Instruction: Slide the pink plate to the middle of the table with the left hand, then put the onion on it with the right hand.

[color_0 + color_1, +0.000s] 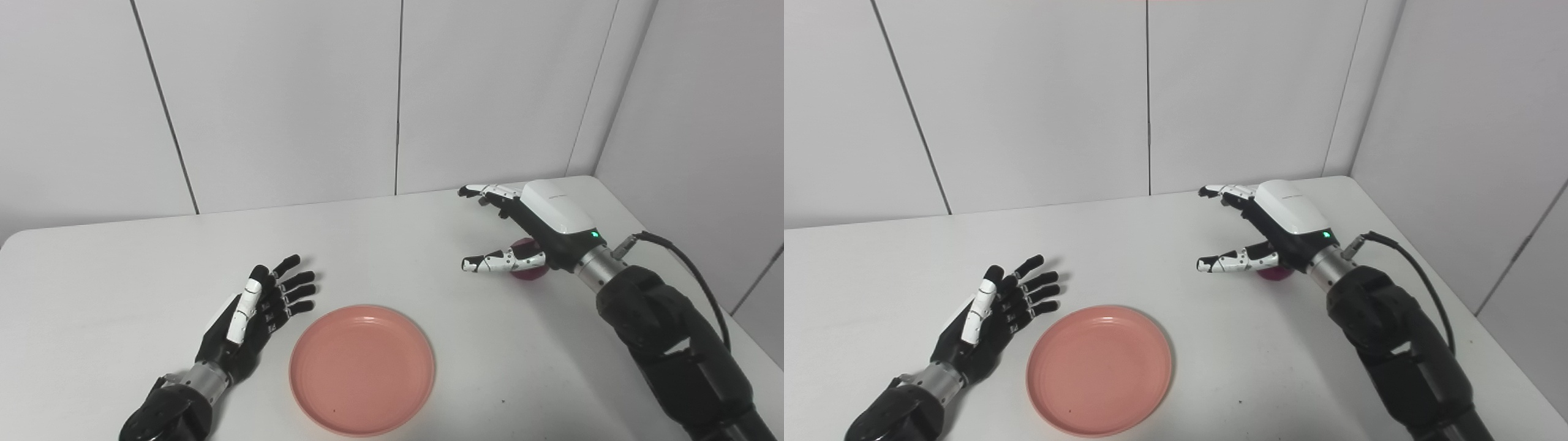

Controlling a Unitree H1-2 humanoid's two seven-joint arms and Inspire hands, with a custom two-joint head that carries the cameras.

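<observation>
Fingers of the left hand [257, 312] are spread wide, palm sideways, holding nothing, just left of the pink plate [362, 369], which lies bare on the white table [122, 275] near its front edge. Right of and beyond the plate, the right hand [527, 229] hovers unclenched over the dark red onion [528, 267], mostly hidden beneath thumb and palm; whether they touch is unclear

No legible text, seemingly.

Bright, even, diffuse lighting
Soft faint shadows are lying under the hands on the white table [429, 245]; both views are staying sharp, glare-free.
</observation>
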